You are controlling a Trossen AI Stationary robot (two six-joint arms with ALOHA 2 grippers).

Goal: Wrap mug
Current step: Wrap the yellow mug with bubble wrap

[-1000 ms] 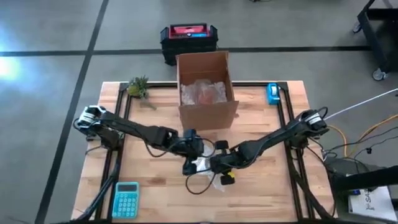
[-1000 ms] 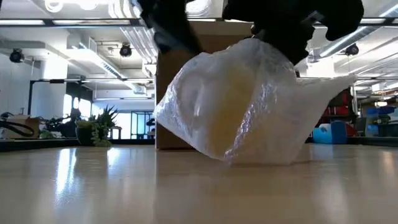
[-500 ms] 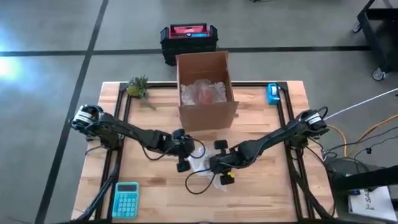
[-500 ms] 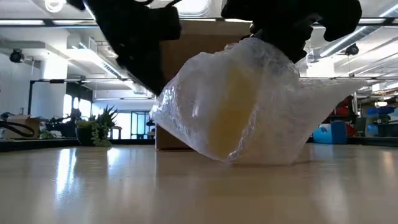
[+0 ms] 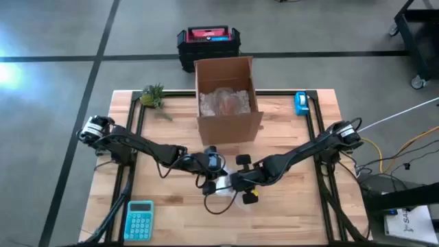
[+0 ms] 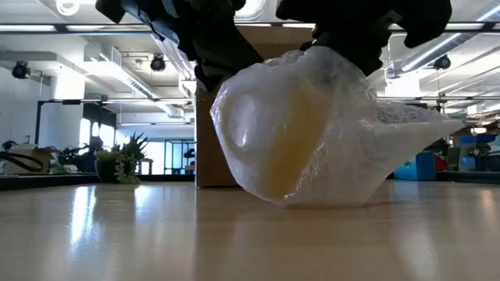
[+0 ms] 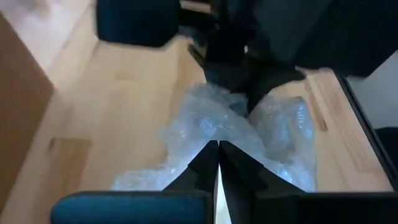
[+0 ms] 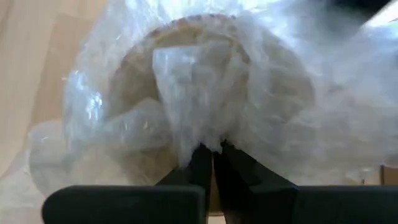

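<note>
A yellowish mug stands on the table inside clear bubble wrap, near the table's middle in the high view. Through the wrap its round rim shows in the right wrist view. My left gripper sits at the wrap's left side and is shut on it. My right gripper sits at the wrap's right side, shut on a gathered fold above the mug. A loose tail of wrap trails to the right. My left gripper pinches the bubble wrap's bunched edge between its two fingertips, coming from the table's left and slanting down. The wrap is drawn smooth over the mug's left side. My right gripper pinches a gathered fold of wrap over the mug's mouth, from the table's right, slanting down. The mug stands on the table under the hold.
An open cardboard box with wrap inside stands just behind the mug. A teal calculator lies at the near left, a small plant at the far left, and a blue tape dispenser at the far right.
My left gripper has drawn back a little to the left and then returned to the mug. The wrap's left side, which hung in loose crinkles, now lies smooth and rounded over the mug. My right gripper has kept its hold.
</note>
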